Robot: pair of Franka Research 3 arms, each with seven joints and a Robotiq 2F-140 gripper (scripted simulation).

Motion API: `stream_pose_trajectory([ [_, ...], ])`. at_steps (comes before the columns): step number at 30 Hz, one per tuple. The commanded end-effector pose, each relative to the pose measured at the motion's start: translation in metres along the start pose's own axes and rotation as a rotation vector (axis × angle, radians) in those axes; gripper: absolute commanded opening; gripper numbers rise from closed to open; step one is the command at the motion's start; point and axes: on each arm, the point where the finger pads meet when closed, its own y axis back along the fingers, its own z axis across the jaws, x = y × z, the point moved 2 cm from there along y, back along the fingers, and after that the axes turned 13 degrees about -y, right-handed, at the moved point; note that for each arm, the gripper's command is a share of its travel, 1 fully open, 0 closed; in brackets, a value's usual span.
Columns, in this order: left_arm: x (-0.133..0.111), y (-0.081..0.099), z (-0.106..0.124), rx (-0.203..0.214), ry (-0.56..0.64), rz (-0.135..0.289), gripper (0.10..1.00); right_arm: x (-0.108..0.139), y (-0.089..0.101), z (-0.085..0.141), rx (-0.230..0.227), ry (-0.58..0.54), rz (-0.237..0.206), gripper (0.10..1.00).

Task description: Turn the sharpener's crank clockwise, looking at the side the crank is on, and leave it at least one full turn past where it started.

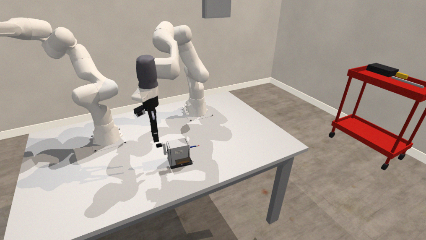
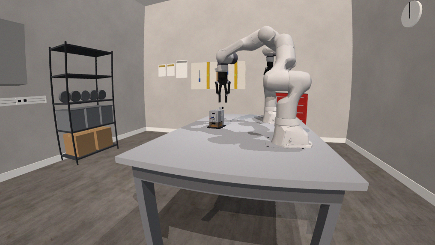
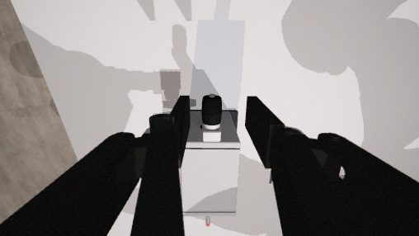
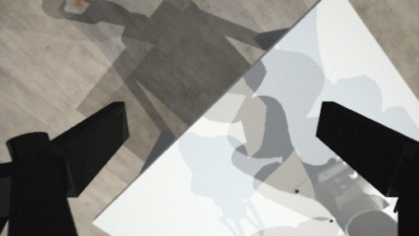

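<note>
1. The left gripper [image 1: 155, 141] [image 2: 222, 102] [image 3: 218, 110] pointed straight down, fingers partly open, holding nothing.
2. The right gripper [image 2: 266, 73] [image 4: 223, 119] was wide open, its fingers far apart.
3. Both arms were bent.

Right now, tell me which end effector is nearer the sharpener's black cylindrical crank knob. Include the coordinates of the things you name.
Left. The left end effector [image 1: 156, 141] [image 2: 222, 102] [image 3: 218, 110] hovers above the knob [image 1: 158, 145] [image 3: 212, 110]; the right one [image 4: 220, 120] is away beyond the table's edge.
</note>
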Motion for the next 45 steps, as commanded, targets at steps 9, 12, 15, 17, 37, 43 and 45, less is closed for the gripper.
stream_pose_trajectory([
  [9,0.001,-0.013,-0.004,0.008,-0.004,0.004,0.387,0.001,0.0,0.0,-0.001,0.005,0.001,1.0],
  [12,0.001,-0.016,-0.004,0.008,-0.004,0.004,0.387,0.001,0.0,0.0,-0.001,0.005,0.001,1.0],
  [15,0.001,-0.019,-0.004,0.008,-0.004,0.004,0.387,0.001,0.0,0.0,-0.001,0.005,0.001,1.0],
  [17,0.001,-0.02,-0.004,0.008,-0.004,0.004,0.387,0.001,0.0,0.0,-0.001,0.005,0.001,1.0],
  [37,0.001,-0.021,-0.004,0.008,-0.004,0.004,0.387,0.001,0.0,0.0,-0.001,0.005,0.001,1.0],
  [43,0.001,-0.021,-0.004,0.008,-0.004,0.004,0.387,0.001,0.0,0.0,-0.001,0.005,0.001,1.0],
  [45,0.001,-0.021,-0.004,0.008,-0.004,0.004,0.387,0.001,0.0,0.0,-0.001,0.005,0.001,1.0],
])
